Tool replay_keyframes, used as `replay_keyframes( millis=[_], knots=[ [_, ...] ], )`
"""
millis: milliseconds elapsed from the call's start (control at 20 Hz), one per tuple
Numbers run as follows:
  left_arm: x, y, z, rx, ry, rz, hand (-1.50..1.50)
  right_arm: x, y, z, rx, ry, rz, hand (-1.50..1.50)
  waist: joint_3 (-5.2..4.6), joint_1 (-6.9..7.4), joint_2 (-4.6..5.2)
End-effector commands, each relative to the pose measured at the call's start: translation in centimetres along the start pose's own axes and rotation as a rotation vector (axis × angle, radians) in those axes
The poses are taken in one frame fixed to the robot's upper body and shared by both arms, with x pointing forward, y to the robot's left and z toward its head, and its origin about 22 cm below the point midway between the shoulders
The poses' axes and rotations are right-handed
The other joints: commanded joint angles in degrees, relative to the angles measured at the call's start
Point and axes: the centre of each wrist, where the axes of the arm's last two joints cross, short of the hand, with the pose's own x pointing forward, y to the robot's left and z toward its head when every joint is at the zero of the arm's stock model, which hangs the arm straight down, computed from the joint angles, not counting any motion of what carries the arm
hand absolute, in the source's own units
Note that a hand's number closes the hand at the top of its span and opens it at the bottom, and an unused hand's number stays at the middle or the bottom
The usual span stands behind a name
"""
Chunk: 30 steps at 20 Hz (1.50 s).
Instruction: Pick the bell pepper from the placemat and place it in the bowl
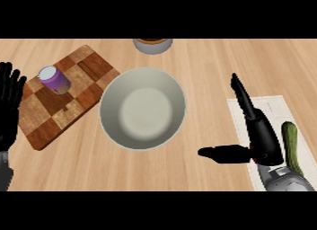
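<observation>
On the right side of the desk [207, 54] lies a pale placemat [244, 117], and the right robot hand [260, 130] hangs over it, fingers straight and pointing away from the robot, thumb stuck out toward the bowl [143, 109]. It holds nothing.

Task's thing: a long green vegetable [292, 146] on the placemat, just beside the right robot hand on its outer side, toward the view's right edge. It looks more like a cucumber than a bell pepper; no other vegetable shows on the mat. Long axis runs roughly parallel to the forearm, near end toward the robot. Whether hand and vegetable touch: cannot tell, the hand overlaps its edge.

Left robot hand [5, 108] is resting open at the view's left edge, fingers up, beside a checkered cutting board [68, 103] carrying a purple can [55, 80]. Well apart from the mat.

Judgement: right robot hand is plainly the nearer one. Coming move turns on shifting outward and closing across the vegetable's short axis. Bowl sits left of the mat, between the hands, with nothing in it. Grey cup [152, 45] at far edge, not involved.
</observation>
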Motion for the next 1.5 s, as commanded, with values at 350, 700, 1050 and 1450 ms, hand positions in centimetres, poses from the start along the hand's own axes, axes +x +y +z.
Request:
replay_keyframes(
  millis=[350, 700, 1050, 1450],
  knots=[
    [0.0, 0.6, -1.5, -0.024, -0.001, 0.0, 0.0, 4.3, -1.6, 7.9, -0.035, 0.037, 0.462, -1.5, -0.15, 0.06, -0.2],
    [0.4, 1.0, -1.9, -0.019, -0.015, -0.003, 0.0, 10.2, -6.8, 8.3, 0.116, 0.322, 0.704, -1.5, -0.25, -0.23, -0.15],
    [-0.6, 1.0, -2.1, -0.045, -0.009, 0.002, 0.0, 14.2, -7.9, 8.5, 0.418, 0.541, 0.833, -1.5, -0.11, 1.43, 0.31],
    [-3.1, 2.9, -0.9, -0.052, -0.005, -0.002, 0.0, 14.9, -9.1, 6.7, 0.48, 0.654, 0.894, -1.5, 0.02, 2.18, 0.3]
  ],
)
